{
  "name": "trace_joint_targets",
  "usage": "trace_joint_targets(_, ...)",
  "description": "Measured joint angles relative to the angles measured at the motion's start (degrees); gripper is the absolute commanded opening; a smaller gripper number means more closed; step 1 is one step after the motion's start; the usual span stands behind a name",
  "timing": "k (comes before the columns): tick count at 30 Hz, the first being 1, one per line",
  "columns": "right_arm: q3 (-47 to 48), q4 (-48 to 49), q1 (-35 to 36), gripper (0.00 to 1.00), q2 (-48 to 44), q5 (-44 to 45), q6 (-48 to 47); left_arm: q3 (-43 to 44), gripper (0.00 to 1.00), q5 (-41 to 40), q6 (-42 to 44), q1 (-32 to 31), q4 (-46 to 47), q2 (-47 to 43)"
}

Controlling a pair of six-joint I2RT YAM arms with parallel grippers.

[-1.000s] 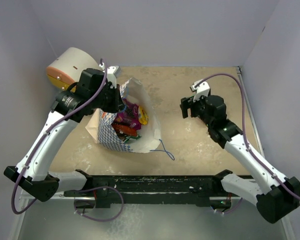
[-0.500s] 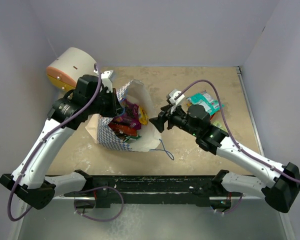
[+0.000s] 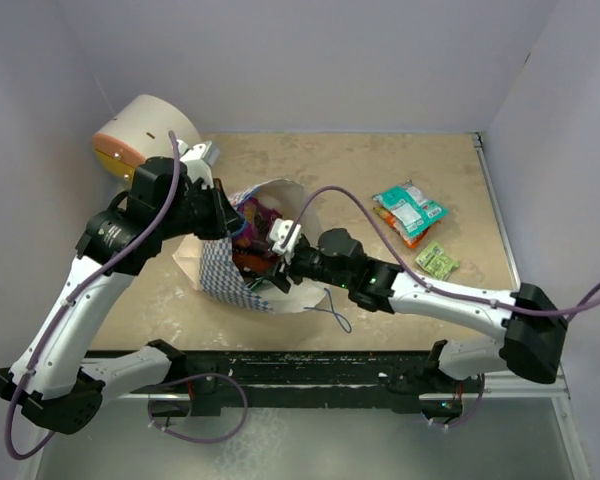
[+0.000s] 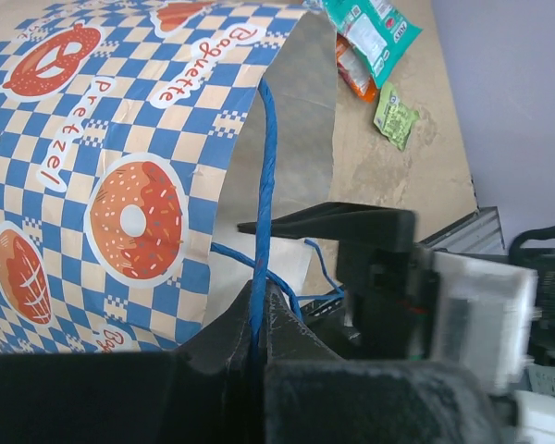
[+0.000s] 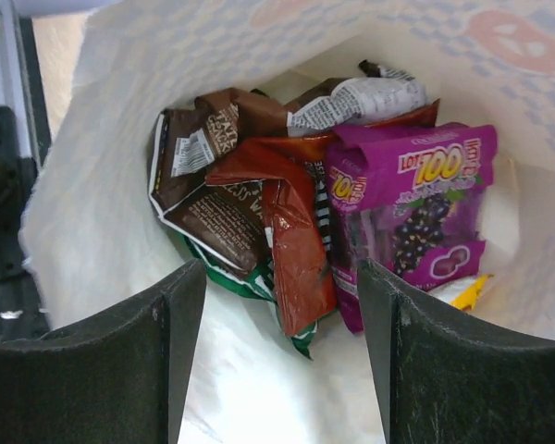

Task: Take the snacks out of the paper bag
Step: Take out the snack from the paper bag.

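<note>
Top view, bag: the paper bag [image 3: 218, 272] stands left of centre on the table [image 3: 380, 165], its mouth open and bright packets showing inside.
Top view, already out: you have three snacks lying on the right, well apart from the bag. They are the green bag [image 3: 412, 205], an orange packet [image 3: 400, 232] partly under it, and a light-green packet [image 3: 437, 261] just beside them.
Top view, arms: the left gripper [image 3: 230, 222] sits at the bag's left rim. The right gripper [image 3: 265, 262] reaches across into the mouth.
Left wrist view, left hand: it is pinched tight on the blue cord handle [image 4: 262, 185] beside the chequered wall. This looks to be what steadies the bag.
Right wrist view, right hand: the jaws are spread wide with nothing between them, poised above the pile inside the bag.
Right wrist view, left in the bag: a purple pouch [image 5: 416, 213] is on the right, with a dark red packet [image 5: 291, 250] beside it and a brown packet [image 5: 208, 208] on the left. A silver-ended packet [image 5: 351, 100] lies behind them. A green edge [image 5: 250, 282] shows underneath and a yellow corner [image 5: 467, 291] by the purple pouch.
Progress: you are partway through, by my reading. Three snacks are out, about six remain inside, and none of those is gripped yet.
</note>
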Motion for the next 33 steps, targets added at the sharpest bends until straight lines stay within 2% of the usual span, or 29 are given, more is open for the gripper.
trace_joint_targets(11, 4.96, 9.88, 1.27, 0.75, 18.93, 15.15, -7.93, 0.00, 0.00, 0.09, 2.12, 0.39, 0.44, 0.55)
trace_joint_targets(24, 10.84, 29.18, 1.31, 0.83, 34.80, 24.00, -5.75, 0.00, 0.00, 2.05, 4.02, 0.74, 0.44, -0.13)
trace_joint_targets(27, 14.82, 30.82, 1.44, 0.76, 38.47, 27.23, -4.66, 0.00, 0.00, 0.57, 5.22, 1.18, 0.70, -0.13)
trace_joint_targets(33, 17.64, 31.06, 1.16, 0.41, 41.59, 29.22, -2.73, 0.00, 0.00, -1.51, 6.25, 1.60, 1.60, -0.11)
